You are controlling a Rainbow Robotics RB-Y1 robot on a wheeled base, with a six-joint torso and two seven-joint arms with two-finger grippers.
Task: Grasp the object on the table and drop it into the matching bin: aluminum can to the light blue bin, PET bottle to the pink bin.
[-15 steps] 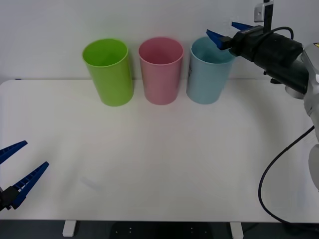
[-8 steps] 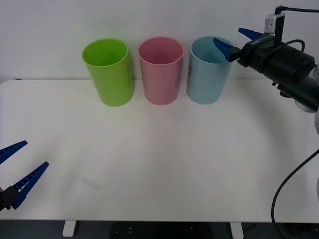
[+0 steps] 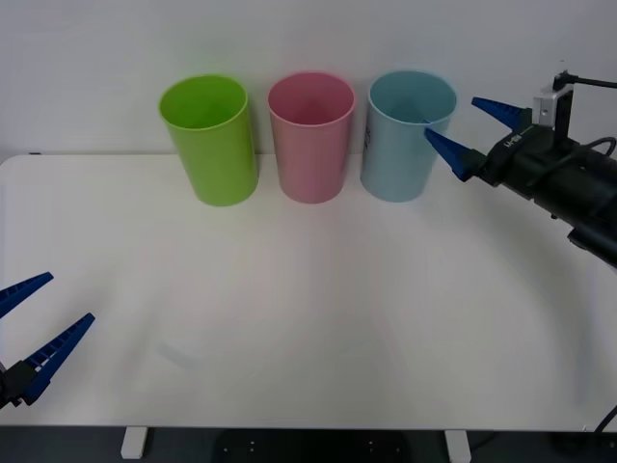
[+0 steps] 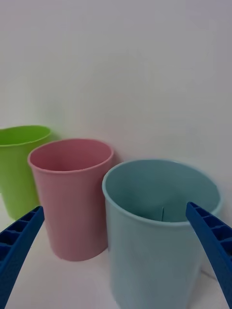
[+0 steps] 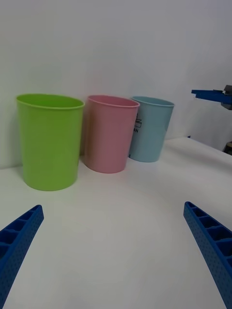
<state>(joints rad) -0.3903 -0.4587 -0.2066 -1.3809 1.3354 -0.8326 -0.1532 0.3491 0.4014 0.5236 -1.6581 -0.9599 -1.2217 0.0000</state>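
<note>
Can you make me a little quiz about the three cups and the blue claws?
1. True or false: the right claw is open.
2. Which bin stands in the middle: a) lime green bin b) pink bin c) light blue bin?
3. Fill in: the left claw is open over the near left corner of the white ____.

Key: 1. True; it is open beside the light blue bin. 2. b. 3. table.

Along the far edge of the table stand the lime green bin, the pink bin and the light blue bin in a row. The left gripper has its blue fingers spread wide over the bare white top. The right gripper hangs beside the light blue bin.
</note>
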